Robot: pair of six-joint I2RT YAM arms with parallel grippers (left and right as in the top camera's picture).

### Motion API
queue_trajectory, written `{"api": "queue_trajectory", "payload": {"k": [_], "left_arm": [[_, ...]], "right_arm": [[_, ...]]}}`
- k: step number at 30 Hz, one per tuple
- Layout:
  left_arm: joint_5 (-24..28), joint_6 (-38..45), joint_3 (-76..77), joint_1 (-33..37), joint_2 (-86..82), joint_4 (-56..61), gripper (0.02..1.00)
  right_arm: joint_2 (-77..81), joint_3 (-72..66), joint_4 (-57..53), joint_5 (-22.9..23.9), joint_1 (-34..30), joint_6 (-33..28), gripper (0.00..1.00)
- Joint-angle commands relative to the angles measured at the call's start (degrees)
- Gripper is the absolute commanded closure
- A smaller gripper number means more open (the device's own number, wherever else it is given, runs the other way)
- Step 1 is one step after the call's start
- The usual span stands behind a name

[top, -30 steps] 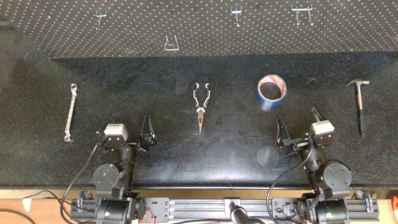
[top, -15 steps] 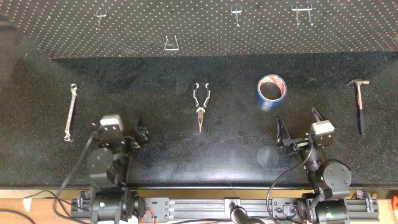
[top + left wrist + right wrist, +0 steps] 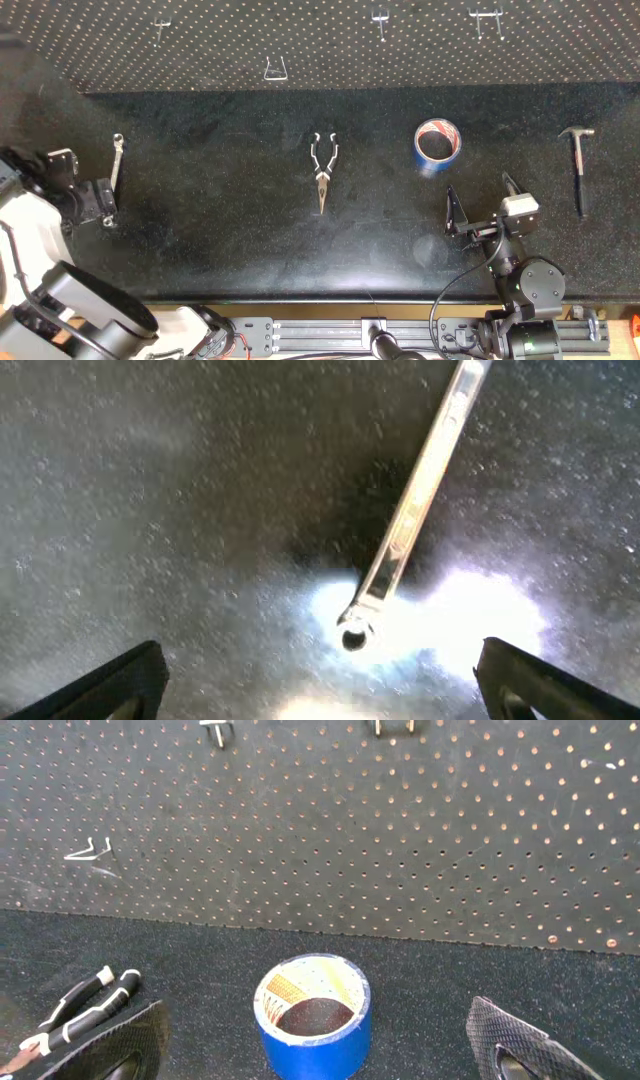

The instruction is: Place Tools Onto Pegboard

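A silver wrench (image 3: 114,170) lies on the dark table at the far left; the left wrist view looks straight down on the wrench (image 3: 410,525), its ring end between the wide-apart fingertips. My left gripper (image 3: 92,200) hangs open over the wrench's near end. Pliers (image 3: 322,170) lie at the table's middle, a blue tape roll (image 3: 437,143) right of them, and a hammer (image 3: 577,168) at the far right. My right gripper (image 3: 483,200) stands open near the front, facing the tape roll (image 3: 312,1015) and the pegboard (image 3: 320,830).
The pegboard (image 3: 320,40) runs along the back with several metal hooks (image 3: 276,71) on it. Broad stretches of bare table lie between the tools. The pliers' handles (image 3: 85,1005) show beside the tape in the right wrist view.
My left arm has swung from the front of the table out to the far left and now hangs over the wrench. The right arm has kept still.
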Motion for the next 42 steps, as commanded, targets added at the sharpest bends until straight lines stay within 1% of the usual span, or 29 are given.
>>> {"api": "queue_trajectory", "payload": {"k": [1, 3, 4, 6, 8, 10, 13, 16, 18, 20, 21, 22, 23, 24, 25, 26, 27, 28, 30, 31, 32, 33, 35, 36, 37, 39, 41, 42], "left_arm": [[3.72, 12.59, 6.23, 0.26, 8.17, -2.91, 0.025], [3.63, 15.58, 6.25, -2.14, 11.32, -3.15, 0.025], [3.67, 15.52, 6.27, -4.42, 12.50, -3.08, 0.025], [3.72, 14.56, 6.27, -6.08, 13.86, -2.95, 0.025], [3.72, 10.29, 6.27, -5.95, 14.69, -2.27, 0.025], [4.57, 10.29, 6.23, -5.95, 14.82, -2.29, 0.023], [5.20, 7.43, 6.23, -5.92, 15.82, -2.05, 0.025], [5.20, 7.21, 6.23, -5.81, 16.76, -2.12, 0.025], [6.78, 6.82, 6.23, -4.07, 16.83, -2.08, 0.025], [6.84, 6.86, 6.21, -3.26, 17.18, -2.32, 0.018], [6.86, 6.86, 6.16, -3.34, 17.42, -2.75, 0.091], [6.71, 6.86, 6.08, -3.34, 17.70, -3.06, 0.255], [6.40, 6.86, 6.08, -3.34, 18.05, -3.39, 0.400], [6.21, 6.86, 6.05, -3.37, 18.71, -3.52, 0.647], [6.21, 6.86, 6.08, -3.37, 18.97, -3.50, 0.790], [6.23, 6.86, 6.08, -3.37, 19.10, -3.41, 0.899], [6.21, 6.88, 6.08, -3.37, 19.19, -3.08, 0.989], [6.19, 6.93, 6.08, -3.67, 19.12, -2.78, 0.989], [1.66, 6.91, 6.08, -6.34, 15.69, -4.28, 0.989], [3.15, 5.88, 6.08, -8.39, 10.51, -4.35, 0.989], [3.23, 4.02, 6.08, -10.01, 6.21, -3.67, 0.991], [3.28, -1.57, 6.05, -13.03, -0.55, -1.38, 0.991], [3.23, -9.05, 6.05, -20.50, -10.99, -0.09, 0.989], [3.23, -10.67, 6.05, -25.11, -15.37, -0.04, 0.989], [3.21, -12.39, 6.08, -27.58, -17.38, 0.07, 0.989], [3.21, -18.88, 6.05, -33.24, -22.21, 0.50, 0.989], [3.21, -23.65, 6.05, -34.07, -24.79, -1.57, 0.989], [3.21, -23.61, 5.46, -34.07, -25.53, -2.27, 0.989]], "right_arm": [[-0.39, -0.26, -0.17, 0.09, 0.39, 0.85, 0.025], [-0.39, -0.26, -0.17, 0.09, 0.39, 0.85, 0.025], [-0.39, -0.26, -0.17, 0.09, 0.39, 0.85, 0.025], [-0.39, -0.26, -0.17, 0.09, 0.39, 0.85, 0.025], [-0.39, -0.26, -0.17, 0.09, 0.39, 0.85, 0.025], [-0.39, -0.26, -0.17, 0.09, 0.39, 0.85, 0.025], [-0.39, -0.26, -0.17, 0.09, 0.39, 0.85, 0.027], [-0.39, -0.26, -0.17, 0.09, 0.39, 0.85, 0.025], [-0.39, -0.26, -0.17, 0.09, 0.39, 0.85, 0.025], [-0.39, -0.26, -0.17, 0.09, 0.39, 0.85, 0.025], [-0.39, -0.26, -0.17, 0.09, 0.39, 0.85, 0.025], [-0.39, -0.26, -0.17, 0.09, 0.39, 0.85, 0.025], [-0.39, -0.26, -0.17, 0.09, 0.39, 0.85, 0.025], [-0.39, -0.26, -0.17, 0.09, 0.39, 0.85, 0.025], [-0.39, -0.26, -0.17, 0.09, 0.39, 0.85, 0.025], [-0.39, -0.26, -0.17, 0.09, 0.39, 0.85, 0.025], [-0.39, -0.26, -0.17, 0.09, 0.39, 0.85, 0.025], [-0.39, -0.26, -0.17, 0.09, 0.39, 0.85, 0.025], [-0.39, -0.26, -0.17, 0.09, 0.39, 0.85, 0.025], [-0.39, -0.26, -0.17, 0.09, 0.39, 0.85, 0.025], [-0.39, -0.26, -0.17, 0.09, 0.39, 0.85, 0.025], [-0.39, -0.26, -0.17, 0.09, 0.39, 0.85, 0.025], [-0.39, -0.26, -0.17, 0.09, 0.39, 0.85, 0.025], [-0.39, -0.26, -0.17, 0.09, 0.39, 0.85, 0.025], [-0.39, -0.26, -0.17, 0.09, 0.39, 0.85, 0.025], [-0.39, -0.26, -0.17, 0.09, 0.39, 0.85, 0.025], [-0.39, -0.26, -0.17, 0.09, 0.39, 0.85, 0.025], [-0.39, -0.26, -0.15, 0.09, 0.39, 0.85, 0.025]]}}
